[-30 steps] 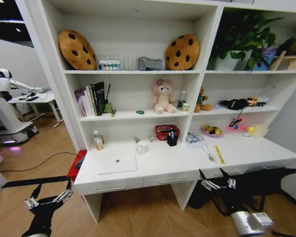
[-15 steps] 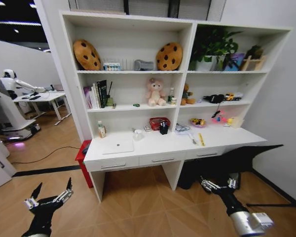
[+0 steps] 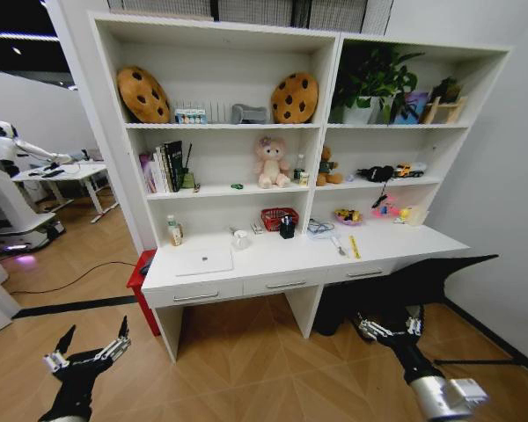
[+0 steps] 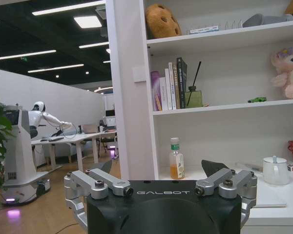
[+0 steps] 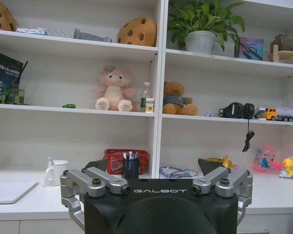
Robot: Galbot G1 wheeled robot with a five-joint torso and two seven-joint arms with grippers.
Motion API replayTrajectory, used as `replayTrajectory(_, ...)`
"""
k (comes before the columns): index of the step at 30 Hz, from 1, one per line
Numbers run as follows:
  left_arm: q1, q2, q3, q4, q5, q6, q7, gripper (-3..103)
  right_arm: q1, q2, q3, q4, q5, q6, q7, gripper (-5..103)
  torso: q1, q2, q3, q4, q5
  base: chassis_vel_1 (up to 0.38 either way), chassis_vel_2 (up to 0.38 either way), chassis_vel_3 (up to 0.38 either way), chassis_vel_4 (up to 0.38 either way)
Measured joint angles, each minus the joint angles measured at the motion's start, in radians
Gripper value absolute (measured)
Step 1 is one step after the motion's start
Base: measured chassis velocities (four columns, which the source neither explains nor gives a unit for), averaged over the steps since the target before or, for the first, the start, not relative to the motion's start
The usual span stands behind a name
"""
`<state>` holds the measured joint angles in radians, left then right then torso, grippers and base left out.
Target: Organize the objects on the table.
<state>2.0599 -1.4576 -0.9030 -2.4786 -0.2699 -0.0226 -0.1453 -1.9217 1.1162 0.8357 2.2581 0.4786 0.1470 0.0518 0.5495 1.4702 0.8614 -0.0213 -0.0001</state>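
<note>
We read "GALBOT" on the black housing of both wrists; the book spines and bottle labels are too small for us to make out. From the head view we see the whole white table [image 3: 273,264] with its three drawers, the silver laptop [image 3: 203,261] lying closed on its left part, a small green-labelled bottle [image 3: 173,232] standing behind it near the shelf wall, and a yellow packet [image 3: 355,247] flat on the right part. The left wrist view adds the tiny green toy car [image 4: 257,99] on the shelf above, beside the pink plush bear [image 4: 287,73]. The right wrist view brings up the pens [image 5: 131,166] upright in a dark cup before a red basket [image 5: 112,159]. Our left gripper [image 3: 88,351] and right gripper [image 3: 387,329] both point level forward, higher than the table top, well short of the table, fingers spread wide and holding nothing.
</note>
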Motion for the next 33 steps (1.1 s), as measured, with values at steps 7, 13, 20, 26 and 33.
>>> replayTrajectory(7, 0.000, 0.000, 0.000, 0.000, 0.000, 0.000, 0.000, 100, 0.000, 0.000, 0.000, 0.000, 0.000, 0.000, 0.000, 100, 0.000, 0.000, 0.000, 0.0001, 0.0001, 0.000, 0.000, 0.000, 0.000)
replayTrajectory(13, 0.000, 0.000, 0.000, 0.000, 0.000, 0.000, 0.000, 100, 0.000, 0.000, 0.000, 0.000, 0.000, 0.000, 0.000, 100, 0.000, 0.000, 0.000, 0.0000, 0.0002, 0.007, 0.007, -0.002, -0.009)
replayTrajectory(20, 0.000, 0.000, 0.000, 0.000, 0.000, 0.000, 0.000, 100, 0.000, 0.000, 0.000, 0.000, 0.000, 0.000, 0.000, 100, 0.000, 0.000, 0.000, -0.0001, -0.0001, 0.007, 0.014, -0.003, -0.010)
replayTrajectory(26, 0.000, 0.000, 0.000, 0.000, 0.000, 0.000, 0.000, 100, 0.000, 0.000, 0.000, 0.000, 0.000, 0.000, 0.000, 100, 0.000, 0.000, 0.000, 0.0001, 0.0002, 0.000, 0.000, 0.000, 0.000)
replayTrajectory(33, 0.000, 0.000, 0.000, 0.000, 0.000, 0.000, 0.000, 100, 0.000, 0.000, 0.000, 0.000, 0.000, 0.000, 0.000, 100, 0.000, 0.000, 0.000, 0.0000, 0.0001, 0.000, 0.000, 0.000, 0.000)
